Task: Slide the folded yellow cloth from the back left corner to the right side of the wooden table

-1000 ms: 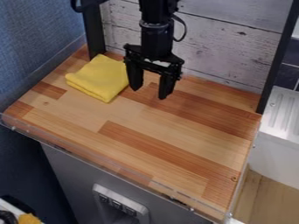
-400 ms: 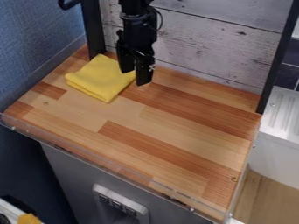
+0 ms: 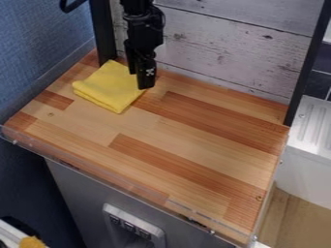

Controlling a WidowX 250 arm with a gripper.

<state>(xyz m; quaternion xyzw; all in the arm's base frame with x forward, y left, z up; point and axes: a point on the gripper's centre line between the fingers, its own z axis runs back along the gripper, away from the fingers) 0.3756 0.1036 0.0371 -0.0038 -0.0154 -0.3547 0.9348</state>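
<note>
- Yellow cloth (image 3: 110, 87): in the camera view it lies folded, in several layers, on the far left part of the wooden surface (image 3: 194, 145).
- The black end effector (image 3: 140, 81) hangs at the right edge of the cloth, pointing down (it covers a small part of this edge). Whether it touches the cloth, I cannot tell.
- Also I cannot tell if the end effector is spread or pressed together, because it is seen from its side.
- Behind the surface there is a wall of pale planks (image 3: 213, 48), between a left black post (image 3: 103, 34) and a right black post (image 3: 307, 63).
- At the left stands a blue textured panel (image 3: 42, 43); at the right, a white ridged unit (image 3: 313, 126) with dark tiles (image 3: 317, 82) behind.
- Below the front edge, a grey panel (image 3: 74, 201) carries a metal plate with black switches (image 3: 129, 226).
</note>
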